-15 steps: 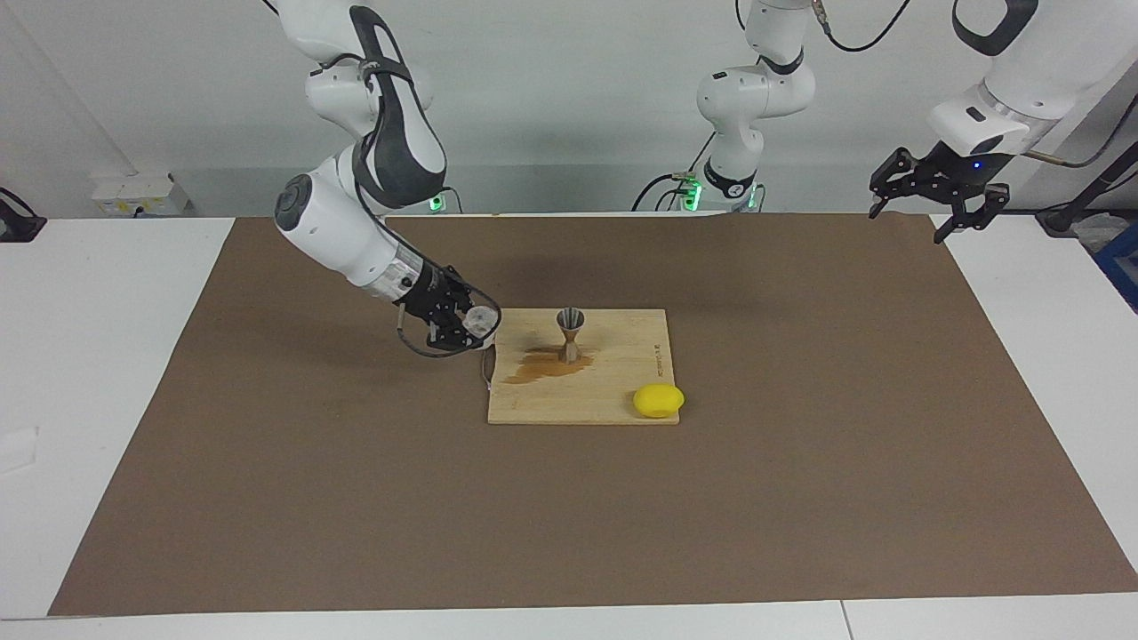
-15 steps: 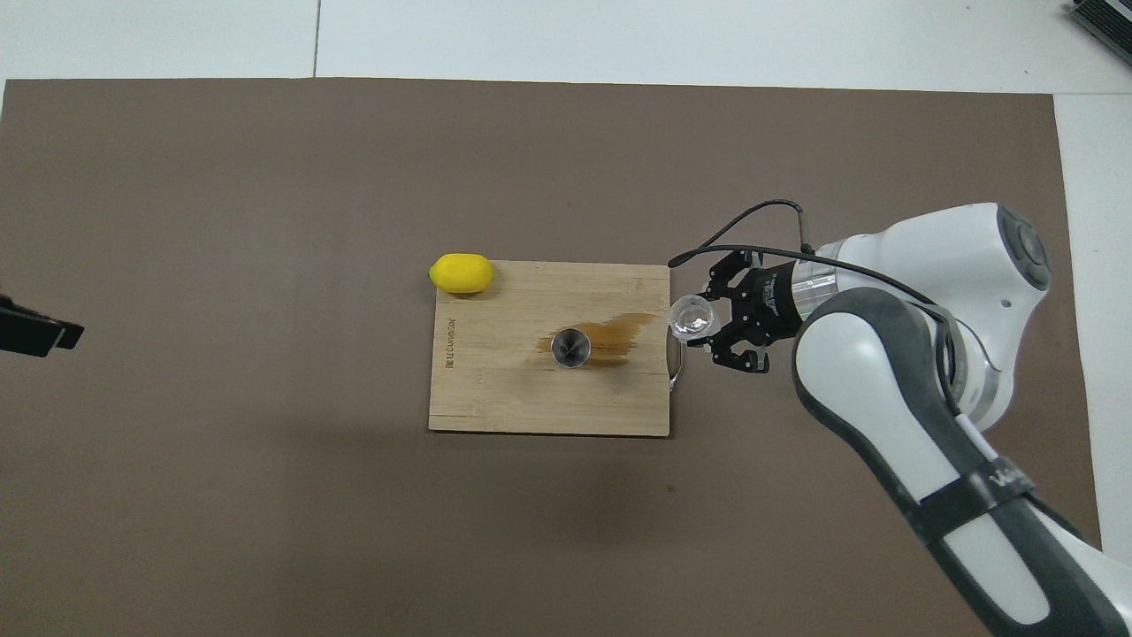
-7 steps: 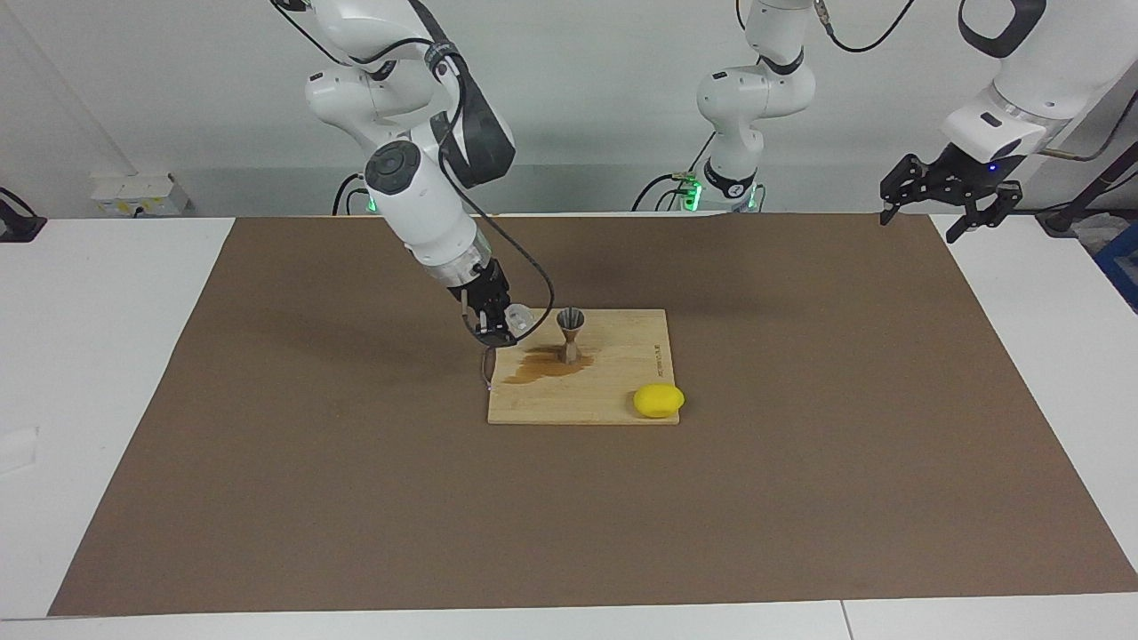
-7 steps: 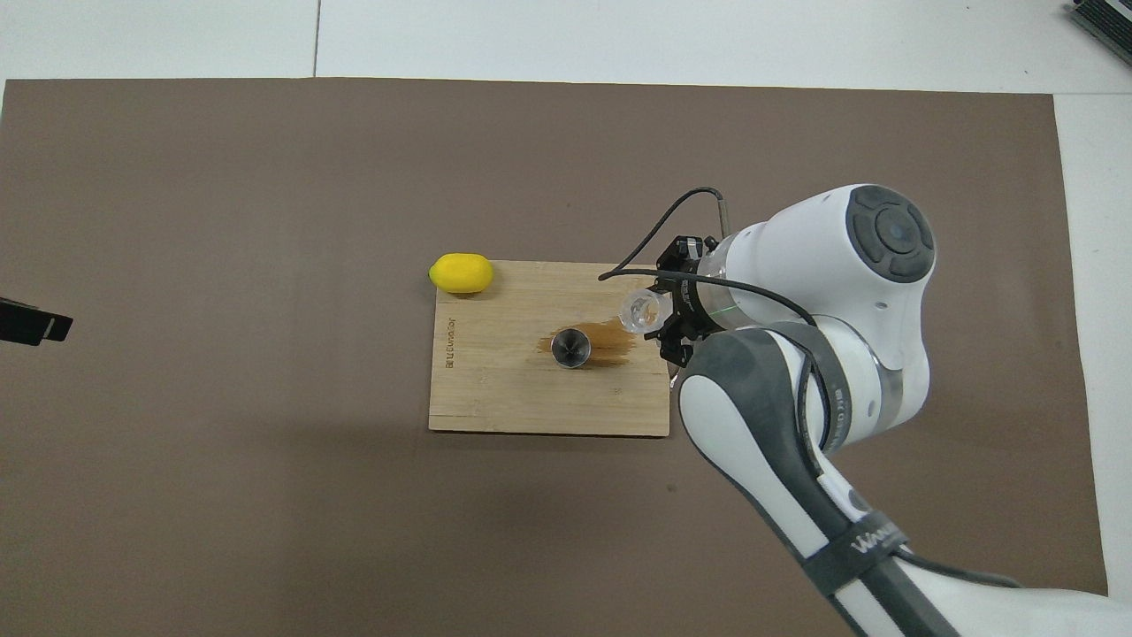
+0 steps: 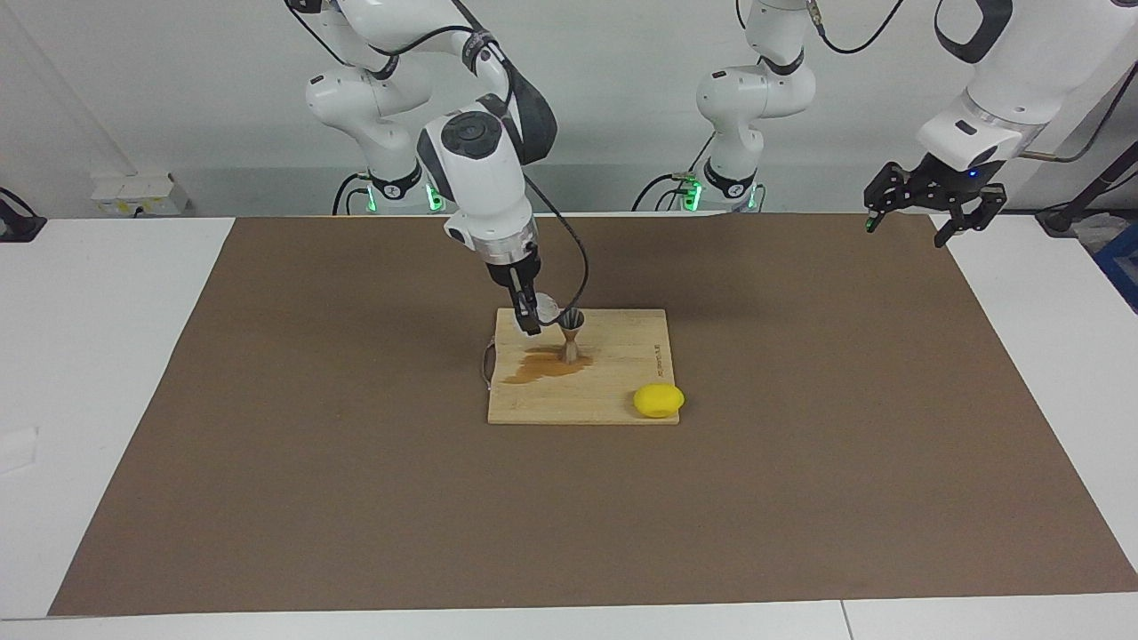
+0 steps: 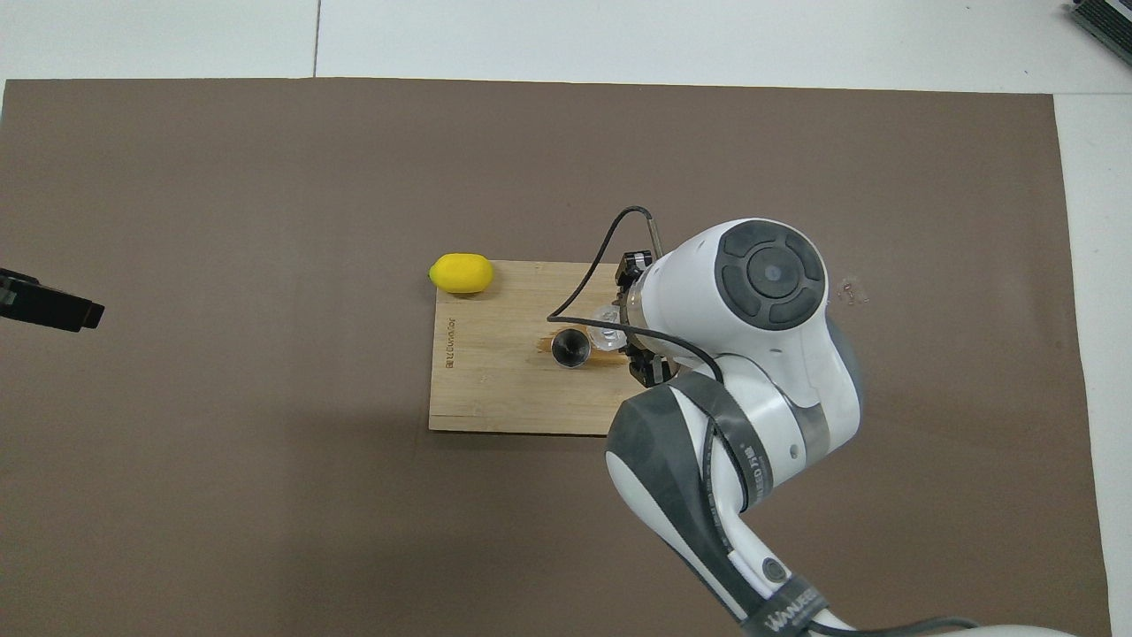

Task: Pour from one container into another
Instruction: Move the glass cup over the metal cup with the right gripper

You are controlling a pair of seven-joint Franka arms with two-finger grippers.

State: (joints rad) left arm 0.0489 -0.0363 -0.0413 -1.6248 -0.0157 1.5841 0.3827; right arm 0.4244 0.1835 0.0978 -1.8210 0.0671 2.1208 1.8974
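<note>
The right hand [image 5: 533,313], clamped on the small clear glass tumbler [image 5: 547,309], tips it at the mouth of the silvery hourglass metal jigger [image 5: 570,335], judged mid-pour; the jigger stands upright on the wooden cutting board [image 5: 622,373] mid-surface (brown spill beside it). The left hand [image 5: 933,194], fingers apart, waits over the surface's corner

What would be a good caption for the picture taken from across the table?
Right gripper tips a glass tumbler at the metal jigger on a stained cutting board.
</note>
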